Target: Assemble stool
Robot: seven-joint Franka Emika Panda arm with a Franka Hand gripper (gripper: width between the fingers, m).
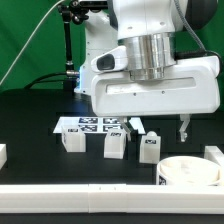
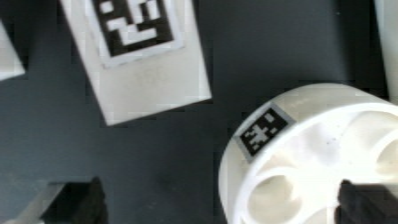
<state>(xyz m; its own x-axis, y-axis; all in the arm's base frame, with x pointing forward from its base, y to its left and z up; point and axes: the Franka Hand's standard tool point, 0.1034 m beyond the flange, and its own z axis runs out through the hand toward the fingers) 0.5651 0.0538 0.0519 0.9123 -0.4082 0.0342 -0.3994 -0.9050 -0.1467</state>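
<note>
The stool's round white seat [image 1: 190, 172] lies at the front of the black table, on the exterior view's right. Its hollow compartments and a marker tag on its rim show in the wrist view, on the seat [image 2: 317, 150]. My gripper [image 1: 158, 127] hangs just above and behind it, open and holding nothing. In the wrist view the gripper [image 2: 217, 208] has its dark fingers [image 2: 71, 205] wide apart, with the seat's edge between them. Three tagged white legs [image 1: 116, 146] stand in a row left of the seat; one leg [image 2: 143, 60] shows close up.
The marker board [image 1: 92, 124] lies flat behind the legs. More white pieces sit at the exterior view's left edge [image 1: 3, 155] and right edge [image 1: 214, 154]. A white rail [image 1: 90, 196] runs along the table's front. A black stand [image 1: 68, 50] rises at the back.
</note>
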